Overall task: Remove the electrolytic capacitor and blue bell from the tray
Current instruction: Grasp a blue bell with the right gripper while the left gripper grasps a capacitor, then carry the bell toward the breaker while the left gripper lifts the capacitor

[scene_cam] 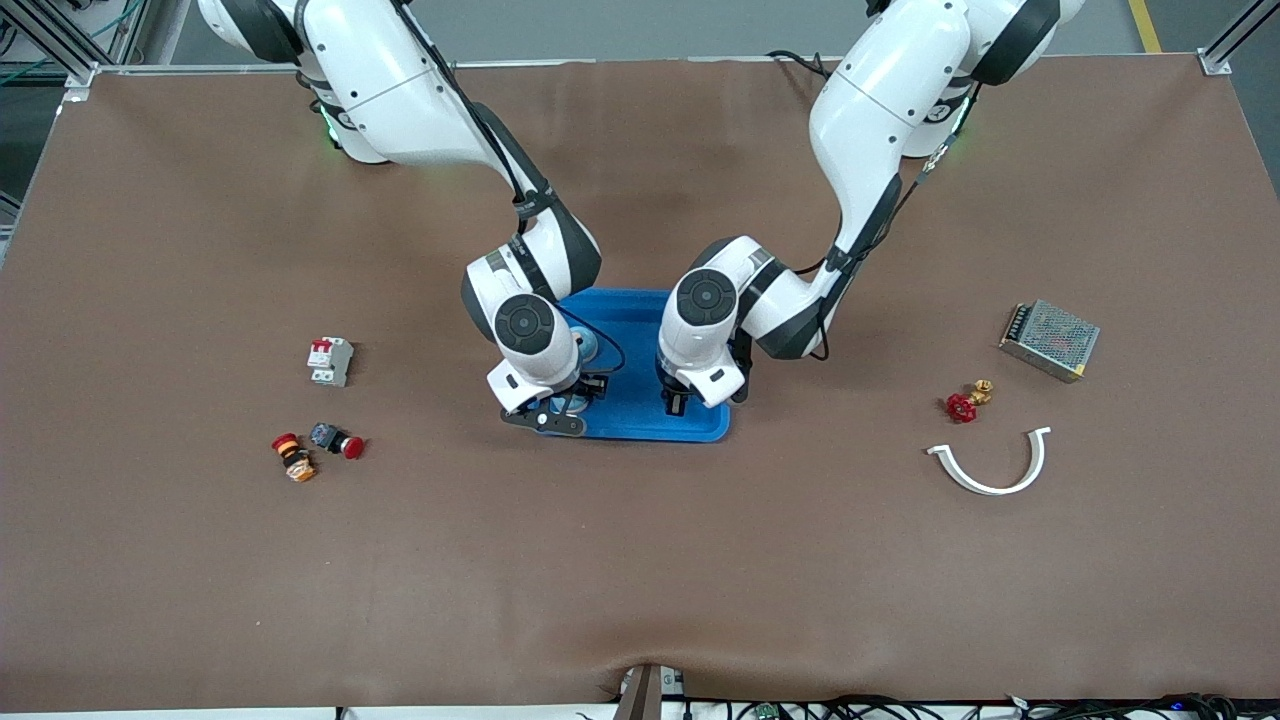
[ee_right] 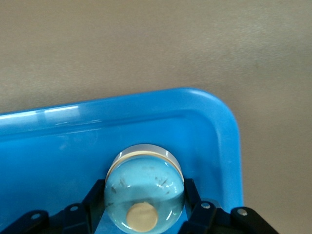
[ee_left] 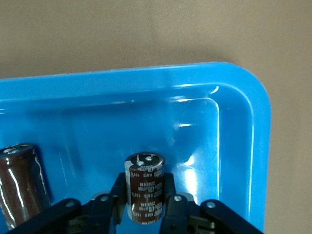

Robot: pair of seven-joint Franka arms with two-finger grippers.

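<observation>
only "sms" on gripped capacitor (ee_left: 145,187)

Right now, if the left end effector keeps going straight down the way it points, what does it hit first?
Most likely the floor of the blue tray: the left end effector points down into it, shut on the capacitor, whose base would probably touch first.

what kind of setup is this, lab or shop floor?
Likely a robot lab bench: a brown mat-covered table, a blue tray holding a capacitor, and loose electrical parts like a circuit breaker and power supply.
</observation>
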